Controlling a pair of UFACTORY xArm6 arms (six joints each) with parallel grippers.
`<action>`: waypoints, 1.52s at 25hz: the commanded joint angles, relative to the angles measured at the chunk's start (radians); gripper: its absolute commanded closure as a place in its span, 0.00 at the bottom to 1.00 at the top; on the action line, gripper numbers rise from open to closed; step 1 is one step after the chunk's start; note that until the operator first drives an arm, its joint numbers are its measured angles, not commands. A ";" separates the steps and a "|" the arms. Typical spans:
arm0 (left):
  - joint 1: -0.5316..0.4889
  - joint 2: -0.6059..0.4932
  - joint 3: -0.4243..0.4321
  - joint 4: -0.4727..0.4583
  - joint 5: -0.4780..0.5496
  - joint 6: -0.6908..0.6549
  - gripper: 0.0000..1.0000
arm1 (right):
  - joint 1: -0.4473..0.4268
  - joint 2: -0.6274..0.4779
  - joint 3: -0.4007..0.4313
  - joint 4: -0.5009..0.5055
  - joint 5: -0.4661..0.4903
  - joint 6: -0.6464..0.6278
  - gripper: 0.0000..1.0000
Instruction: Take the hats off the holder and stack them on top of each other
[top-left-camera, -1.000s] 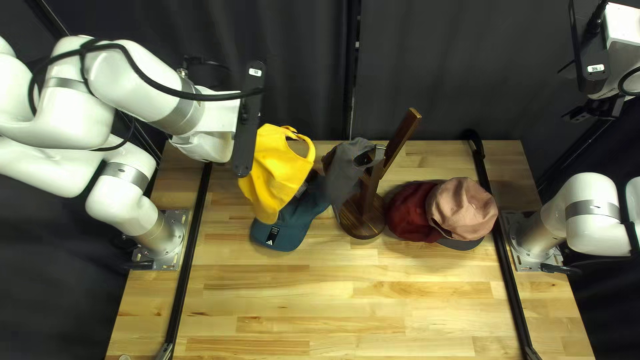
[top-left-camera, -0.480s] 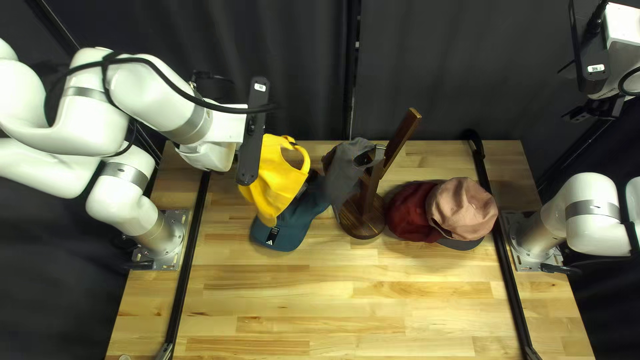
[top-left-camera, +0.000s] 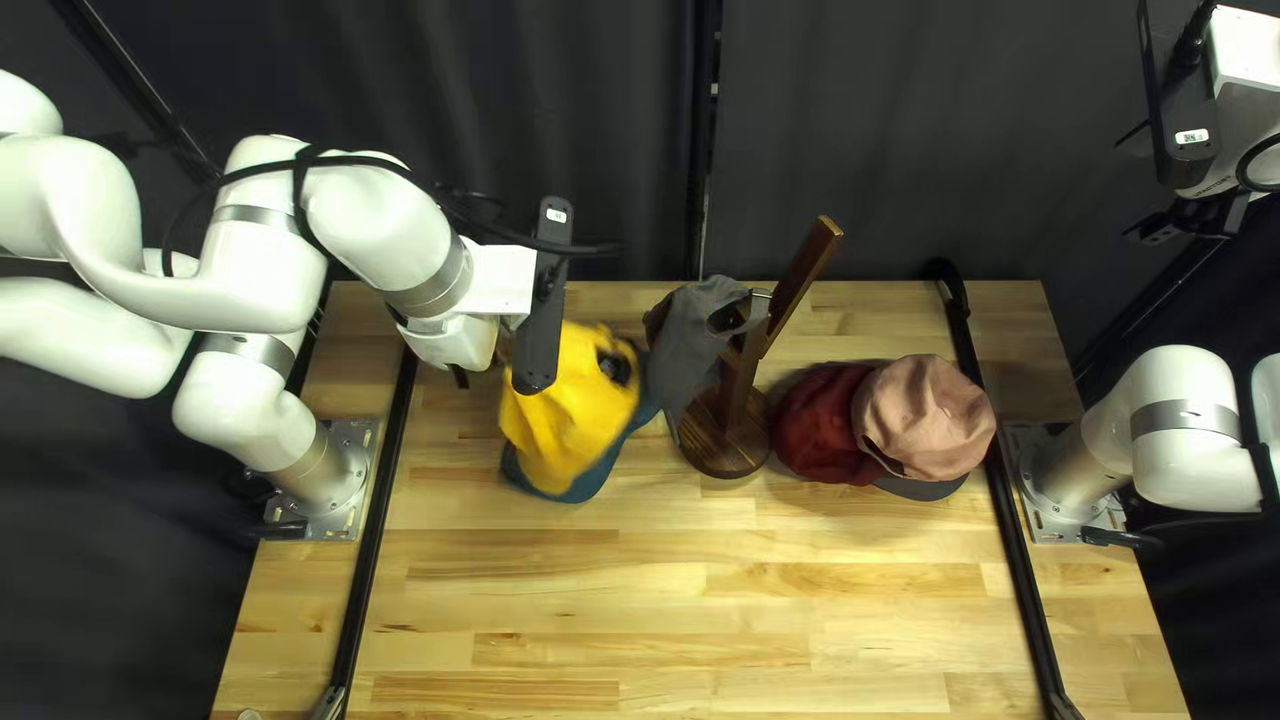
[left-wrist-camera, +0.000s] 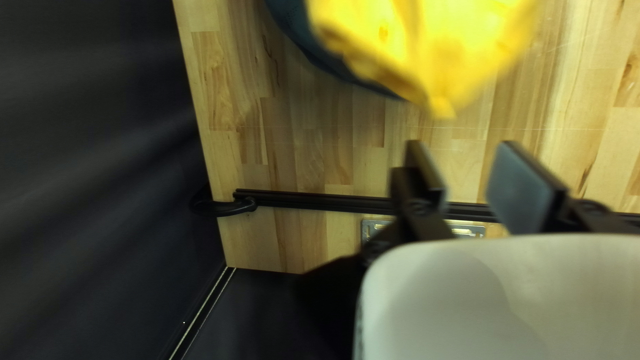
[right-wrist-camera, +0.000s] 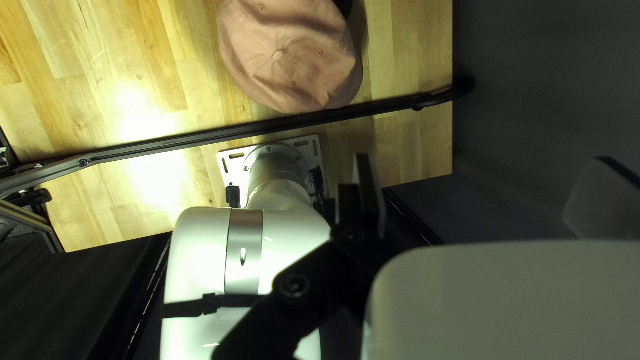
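A second ago the yellow hat (top-left-camera: 575,415) hung from the left gripper (left-wrist-camera: 462,165), above the teal hat (top-left-camera: 590,487). It has since dropped and now lies on the teal hat, hiding all but its near edge. The gripper's fingers have parted and stand apart with nothing between them, and the left arm (top-left-camera: 370,230) has swung lower and further over the table.

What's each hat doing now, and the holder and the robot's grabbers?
Teal cloth cap: on the table, mostly covered.
Yellow cloth cap: lying on the teal one, not held.
Wooden hat holder: standing.
Grey cloth cap: hanging on the holder.
Dark red cloth cap: on the table.
Pink cloth cap: on the red one.
Left gripper: jaws open, empty.
Right gripper: jaws open, empty.
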 commanded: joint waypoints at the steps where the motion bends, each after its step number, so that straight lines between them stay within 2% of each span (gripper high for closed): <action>1: 0.007 0.000 -0.042 0.005 0.031 0.032 0.00 | 0.000 0.000 0.000 0.000 0.000 0.000 0.00; 8: 0.057 0.085 -0.177 0.004 0.048 0.136 0.00 | 0.000 0.000 0.000 0.000 0.000 0.000 0.00; 17: 0.109 0.147 -0.213 -0.016 -0.037 0.206 0.00 | 0.000 0.000 0.000 0.000 0.000 0.000 0.00; 25: 0.141 0.275 -0.334 -0.050 -0.065 0.279 0.00 | 0.000 0.000 0.000 0.000 0.000 0.000 0.00; 38: 0.166 0.395 -0.425 -0.101 -0.099 0.334 0.00 | 0.000 0.000 0.000 0.000 0.000 0.000 0.00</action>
